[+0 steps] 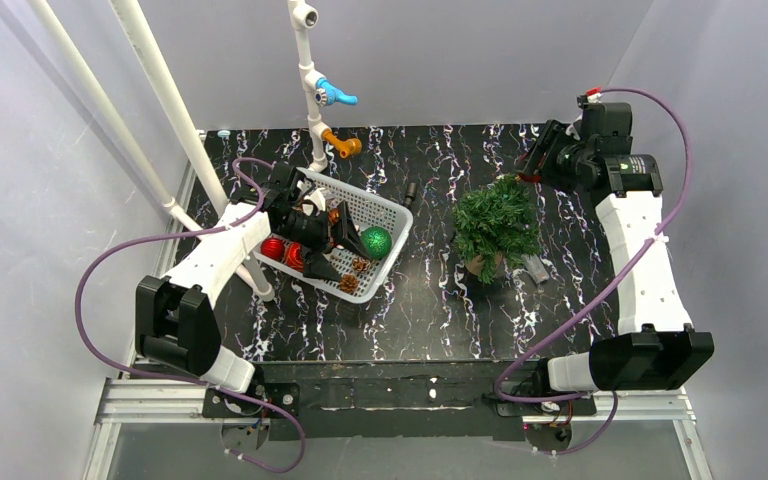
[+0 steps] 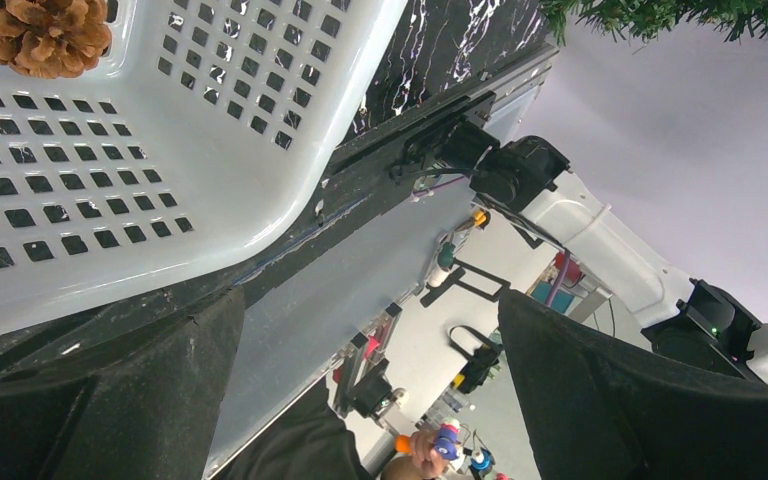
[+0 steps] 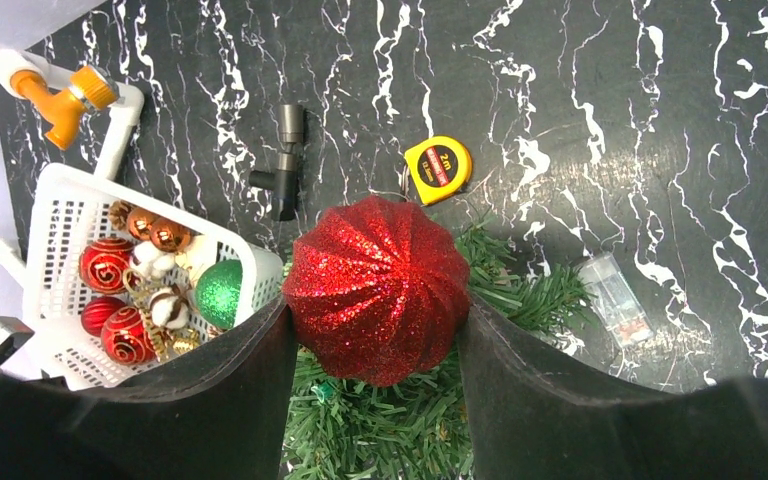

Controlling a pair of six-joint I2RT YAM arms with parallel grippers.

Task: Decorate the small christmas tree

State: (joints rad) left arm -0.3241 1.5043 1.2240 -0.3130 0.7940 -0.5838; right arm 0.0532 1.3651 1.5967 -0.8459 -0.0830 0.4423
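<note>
The small christmas tree (image 1: 497,225) stands right of centre on the black marble table; its green needles (image 3: 390,420) fill the space under my right gripper (image 3: 375,300). That gripper is shut on a red glitter ball (image 3: 375,285), held just above the tree's top. In the top view the right gripper (image 1: 534,165) hangs at the tree's far right edge and the ball is partly hidden. My left gripper (image 1: 335,250) hovers open over the white basket (image 1: 392,215), nothing between its fingers (image 2: 110,400). A pine cone (image 2: 40,35) lies in the basket (image 2: 210,150).
The basket (image 3: 60,195) holds red, gold and white ornaments and a green glitter ball (image 3: 218,293). A yellow tape measure (image 3: 437,170), a black fitting (image 3: 285,160) and a clear plastic piece (image 3: 612,298) lie near the tree. White pipes with an orange valve (image 1: 344,146) stand behind.
</note>
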